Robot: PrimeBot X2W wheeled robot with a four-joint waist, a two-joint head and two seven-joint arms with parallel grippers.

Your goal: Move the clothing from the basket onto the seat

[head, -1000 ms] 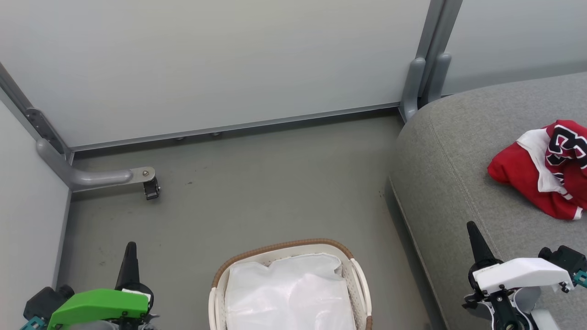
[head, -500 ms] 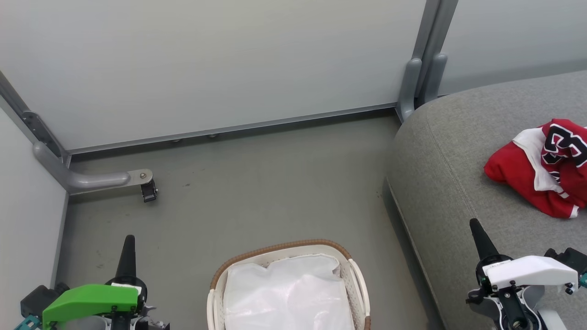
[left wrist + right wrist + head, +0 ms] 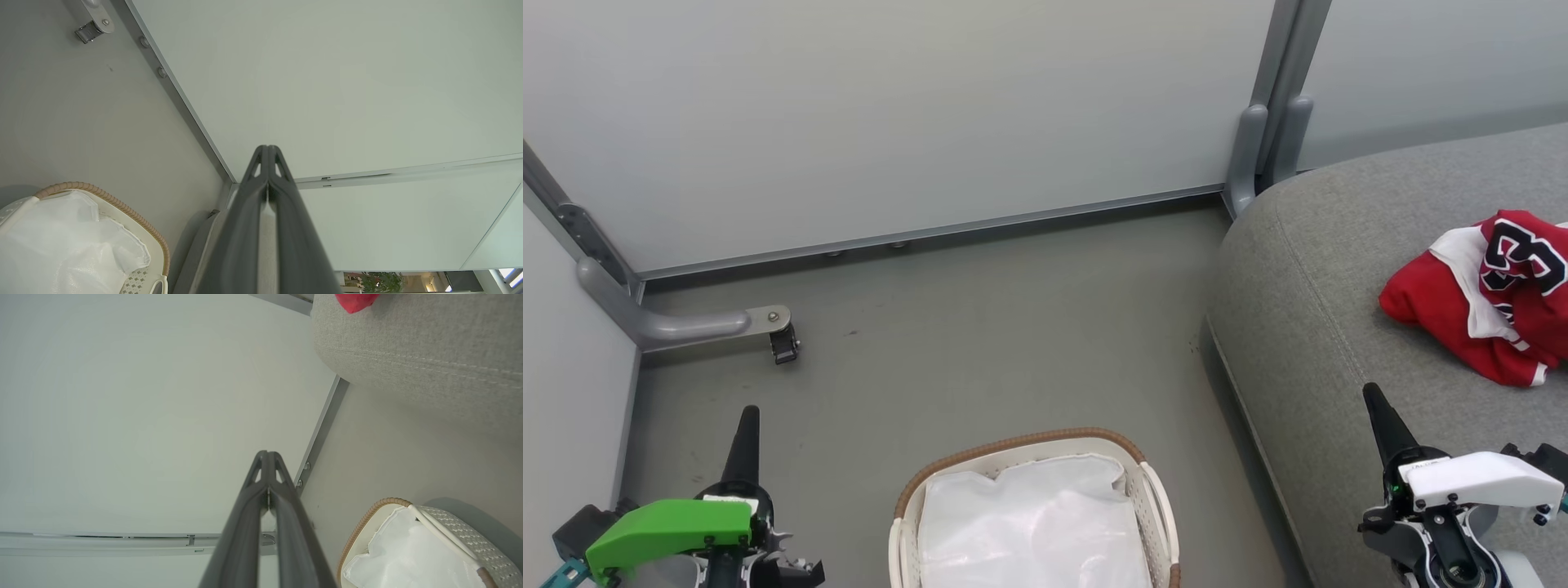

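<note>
Head, clothing: clothing (image 3: 1474,310) lies heaped on the seat (image 3: 1307,327), well apart from the basket (image 3: 1021,441); the move looks done.
Head, basket: on the floor, white liner (image 3: 1029,523) bare inside.
Head, arms: left pincer (image 3: 747,416) and right pincer (image 3: 1374,396) sit low, flanking the basket, touching nothing.
Left wrist: left pincer (image 3: 267,149) pressed closed, empty.
Right wrist: right pincer (image 3: 267,454) likewise closed, empty.

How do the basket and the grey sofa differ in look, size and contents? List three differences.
The basket is small; the sofa is far bigger. The basket is cream lattice plastic with a brown rim; the sofa is grey fabric. The basket shows a white liner; the sofa bears a red jersey. Both stand on the floor.
</note>
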